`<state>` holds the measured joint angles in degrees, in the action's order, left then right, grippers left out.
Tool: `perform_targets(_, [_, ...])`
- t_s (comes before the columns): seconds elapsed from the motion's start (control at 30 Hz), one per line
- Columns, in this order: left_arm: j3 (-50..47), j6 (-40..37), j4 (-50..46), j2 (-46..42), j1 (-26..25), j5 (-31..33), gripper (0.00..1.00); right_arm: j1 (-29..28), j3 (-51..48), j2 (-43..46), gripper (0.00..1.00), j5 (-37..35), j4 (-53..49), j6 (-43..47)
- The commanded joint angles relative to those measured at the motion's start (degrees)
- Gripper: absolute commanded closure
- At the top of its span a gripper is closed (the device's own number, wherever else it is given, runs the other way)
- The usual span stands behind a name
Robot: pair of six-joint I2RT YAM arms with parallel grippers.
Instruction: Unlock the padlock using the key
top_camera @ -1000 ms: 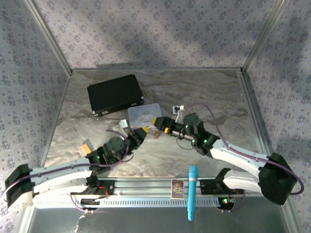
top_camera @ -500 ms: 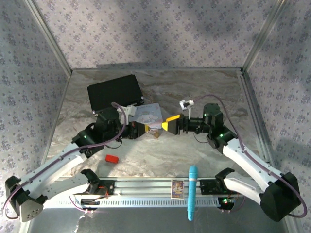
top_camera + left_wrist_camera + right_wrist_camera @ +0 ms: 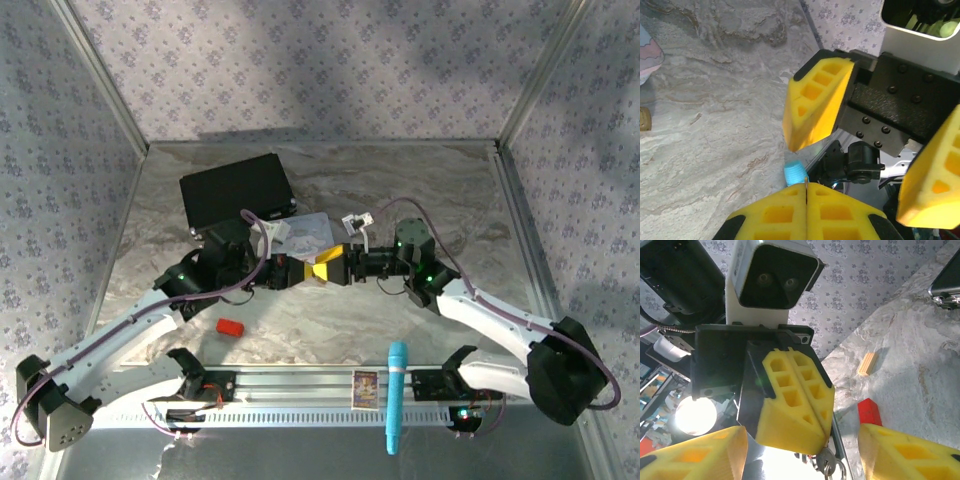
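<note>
I have the left gripper (image 3: 800,441) clenched on the key (image 3: 826,463), lower centre, and the right gripper (image 3: 847,180) spread open facing it; likely a handover, needing a square close.

From above, the grey marble table (image 3: 440,190) looks dim. Soft patches of light and shadow lie on the flowery walls (image 3: 300,70). In the right wrist view a round lamp (image 3: 695,415) glares white, and the small silvery key (image 3: 827,463) shines. In the left wrist view the near yellow plastic fingers (image 3: 770,215) look a bit blurry.
</note>
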<state>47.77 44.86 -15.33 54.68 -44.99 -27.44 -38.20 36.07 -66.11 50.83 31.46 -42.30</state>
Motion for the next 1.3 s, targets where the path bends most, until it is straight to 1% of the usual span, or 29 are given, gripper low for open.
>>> perform_targets(0.0, [1.3, 1.6, 4.4, -0.2, 0.5, -1.6, 1.00, -0.7, -1.2, -1.3, 0.44, 0.6, 7.3, -3.1])
perform_targets(0.1, [0.9, 1.7, 5.3, -0.4, 0.5, -1.7, 1.00, -0.5, -2.3, -1.5, 0.48, 0.8, 9.4, -4.6])
perform_targets(0.37, [0.8, 1.7, 5.5, -0.6, 0.4, -1.6, 1.00, 0.2, -4.9, -1.2, 0.63, 1.8, 13.6, -7.4])
perform_targets(0.47, [0.8, 1.6, 5.2, -0.7, 0.4, -1.6, 1.00, 0.5, -5.4, -1.2, 0.67, 2.0, 14.4, -8.2])
perform_targets(0.57, [0.7, 1.6, 5.3, -0.7, 0.4, -1.5, 1.00, 0.6, -5.5, -1.1, 0.74, 2.2, 15.3, -8.7])
perform_targets(0.7, [0.6, 2.0, 5.6, -0.6, 0.4, -1.7, 1.00, 0.7, -5.8, -1.0, 0.77, 1.4, 16.0, -8.9])
perform_targets(0.77, [0.3, 2.4, 5.8, -0.7, 0.4, -1.6, 1.00, 0.6, -5.5, -1.2, 0.82, 1.8, 16.2, -8.9])
perform_targets(1.0, [-0.3, 2.5, 6.2, -1.4, 0.4, -0.9, 1.00, 0.0, -5.4, -1.6, 0.87, 2.0, 16.2, -8.8])
perform_targets(1.07, [-0.4, 2.4, 6.2, -1.2, 0.5, -0.9, 1.00, 0.1, -5.6, -1.6, 1.00, 2.0, 16.3, -8.6])
perform_targets(1.2, [-0.3, 1.8, 5.1, -1.1, 0.5, 0.2, 1.00, 0.3, -6.2, -1.1, 1.00, 1.5, 16.0, -8.6])
perform_targets(1.23, [-0.1, 1.5, 3.9, -1.0, 0.4, 1.5, 0.99, 0.6, -6.3, -0.7, 1.00, 1.1, 15.4, -8.3])
perform_targets(1.27, [0.3, 1.1, 2.6, -1.0, 0.4, 3.6, 0.82, 0.9, -6.6, -0.4, 1.00, 0.5, 14.3, -7.8])
